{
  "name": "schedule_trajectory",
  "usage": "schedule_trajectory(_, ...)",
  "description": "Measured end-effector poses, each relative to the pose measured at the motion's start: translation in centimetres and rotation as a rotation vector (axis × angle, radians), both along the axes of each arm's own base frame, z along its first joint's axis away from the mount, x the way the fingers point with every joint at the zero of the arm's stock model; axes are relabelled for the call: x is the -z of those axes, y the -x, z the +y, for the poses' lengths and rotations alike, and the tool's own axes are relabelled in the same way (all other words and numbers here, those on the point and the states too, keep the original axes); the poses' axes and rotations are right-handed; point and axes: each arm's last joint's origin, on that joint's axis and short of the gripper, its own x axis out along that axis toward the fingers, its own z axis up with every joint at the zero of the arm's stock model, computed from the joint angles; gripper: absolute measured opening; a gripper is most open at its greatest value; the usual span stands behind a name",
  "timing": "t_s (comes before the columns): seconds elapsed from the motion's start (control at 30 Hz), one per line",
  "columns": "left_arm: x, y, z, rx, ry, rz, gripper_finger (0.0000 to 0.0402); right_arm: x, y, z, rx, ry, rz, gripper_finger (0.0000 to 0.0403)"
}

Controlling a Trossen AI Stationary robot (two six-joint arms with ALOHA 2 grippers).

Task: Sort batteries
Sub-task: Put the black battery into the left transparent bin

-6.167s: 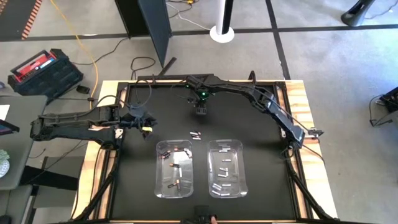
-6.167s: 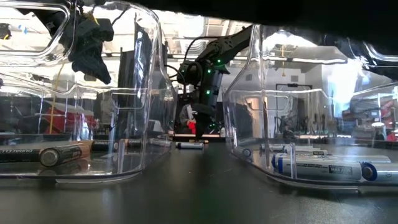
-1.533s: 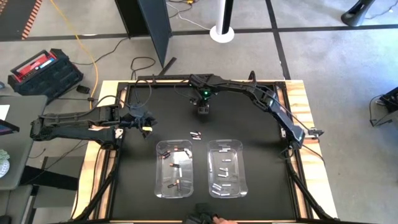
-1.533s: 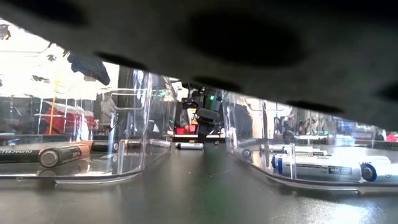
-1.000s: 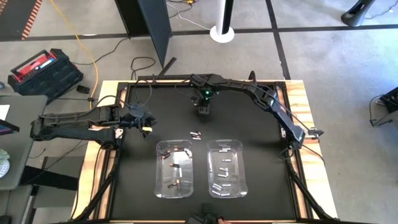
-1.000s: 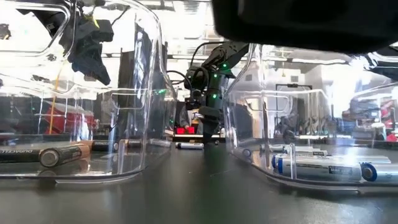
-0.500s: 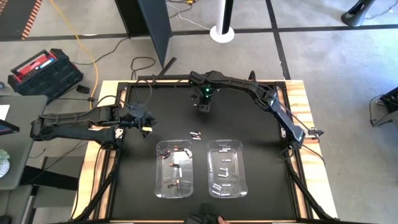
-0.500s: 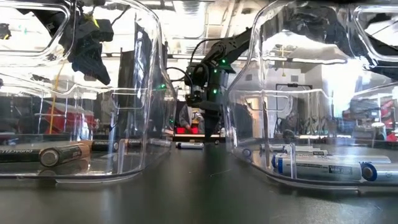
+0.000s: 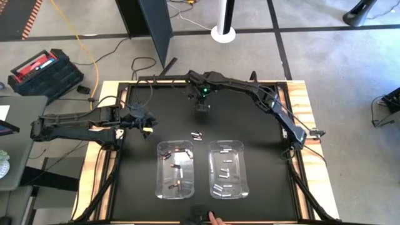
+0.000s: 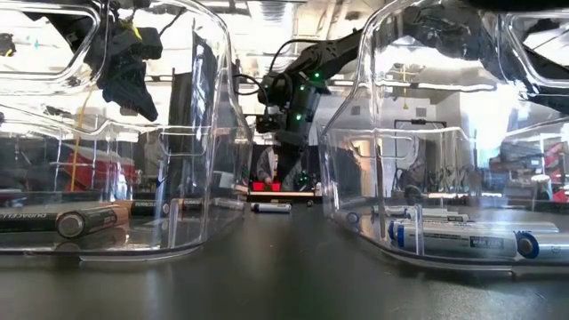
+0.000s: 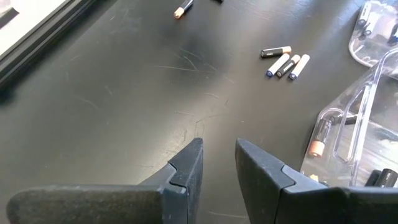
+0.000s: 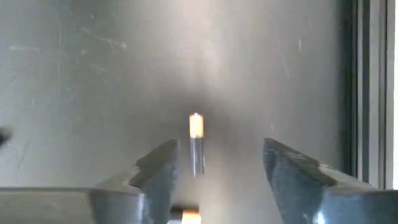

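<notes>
Okay, my right fingers (image 12: 214, 171) are spread wide over a copper-tipped battery (image 12: 196, 144) on the table (image 12: 74, 93); I'd drop straight, centred, then squeeze.

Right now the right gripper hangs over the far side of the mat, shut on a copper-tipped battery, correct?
Not quite. In the right wrist view the right gripper stands open; the copper-tipped battery lies free on the mat between its fingers. It does hang over the far side.
</notes>
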Motion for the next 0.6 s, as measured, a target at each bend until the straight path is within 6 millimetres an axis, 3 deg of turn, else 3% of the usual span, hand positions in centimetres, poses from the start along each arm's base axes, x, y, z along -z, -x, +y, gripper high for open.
schedule_trajectory(0.23,0.0,0.0,0.0,-0.002,0.002,-0.001,0.0091,1.2,-1.3,1.1,-0.062,0.027,-0.025,0.0282)
schedule_trajectory(0.37,0.0,0.0,0.0,-0.014,0.013,-0.007,0.0091,3.9,-1.2,0.5,-0.008,0.007,0.046,0.0282)
schedule_trajectory(0.6,0.0,0.0,0.0,-0.031,0.029,-0.018,0.0091,3.7,-0.2,-1.0,0.071,0.005,0.094,0.0281)
